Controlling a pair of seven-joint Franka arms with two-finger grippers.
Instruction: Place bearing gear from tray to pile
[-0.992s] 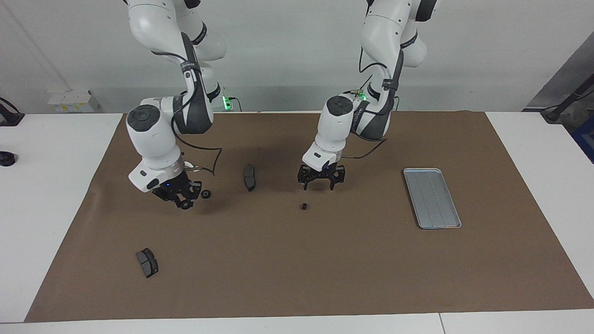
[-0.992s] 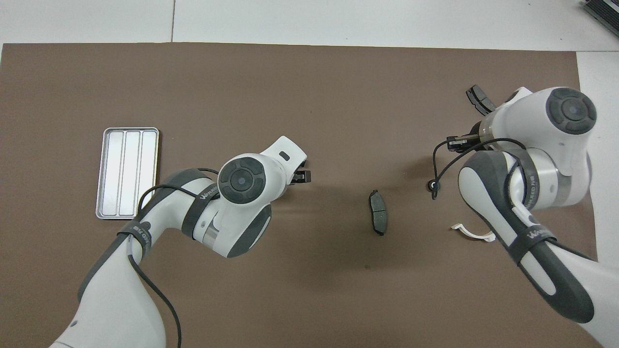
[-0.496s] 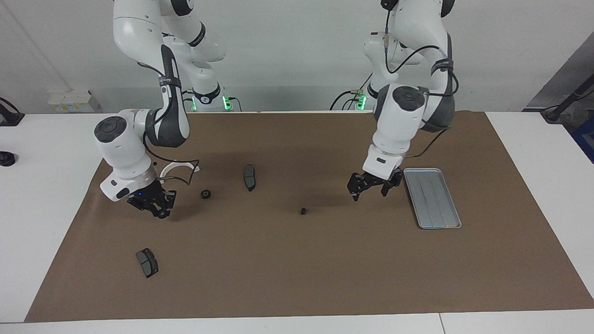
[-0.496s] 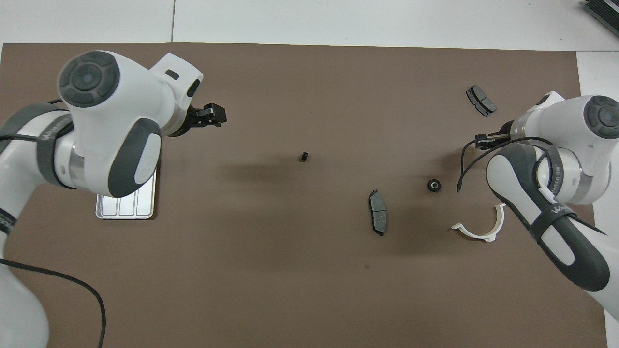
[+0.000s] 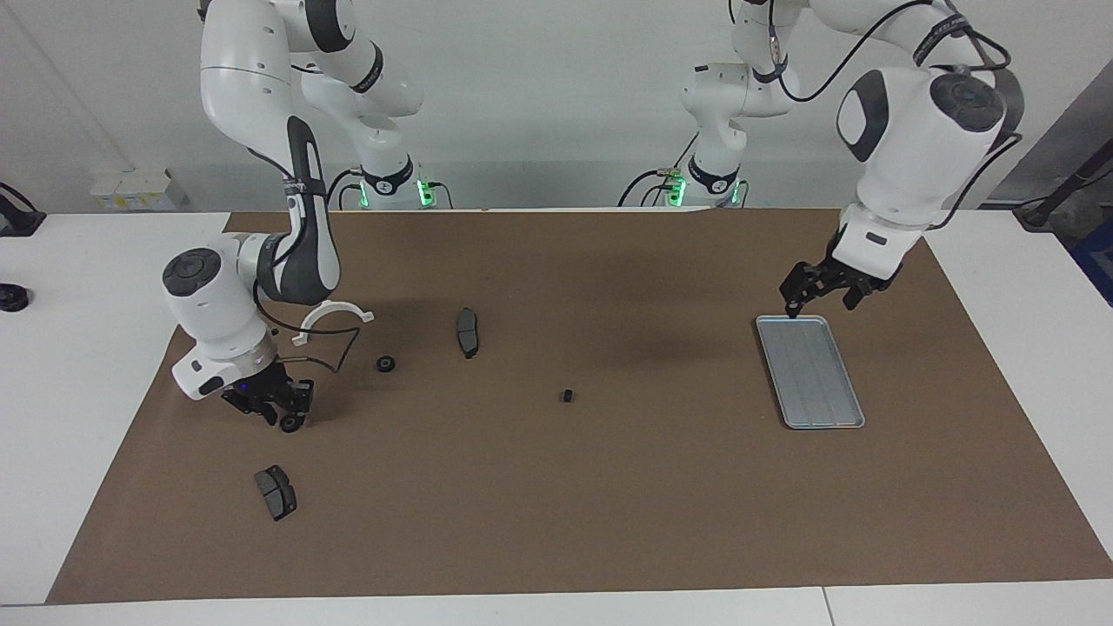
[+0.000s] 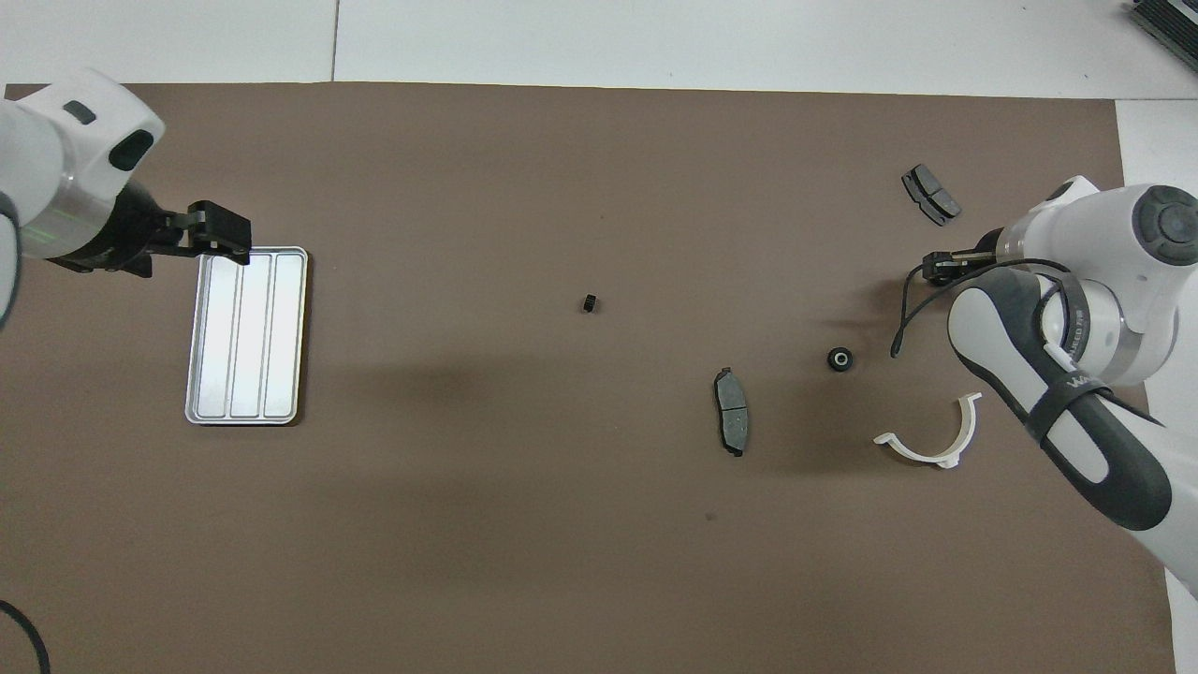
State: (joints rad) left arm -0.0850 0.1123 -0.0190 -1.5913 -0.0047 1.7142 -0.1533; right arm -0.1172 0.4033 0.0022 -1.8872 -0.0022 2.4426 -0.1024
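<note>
Left gripper (image 5: 822, 294): fingers spread, holds nothing, hangs over tray (image 5: 826, 416) at its end farther from robots, in upper half of facing view. One second before it was over small black part (image 5: 567, 396) at middle of mat.

Right gripper (image 5: 265, 402): fingers part open. It has drawn away from bearing gear (image 5: 385, 363), lower in frame.

Bearing gear lies on mat, between white half-ring bracket (image 5: 330, 315) and brake pad (image 5: 468, 332). Second brake pad (image 5: 276, 492) low in frame. Tray empty. Judgement: placing looks done.

Left arm (image 6: 56, 178) cut off edgewise
</note>
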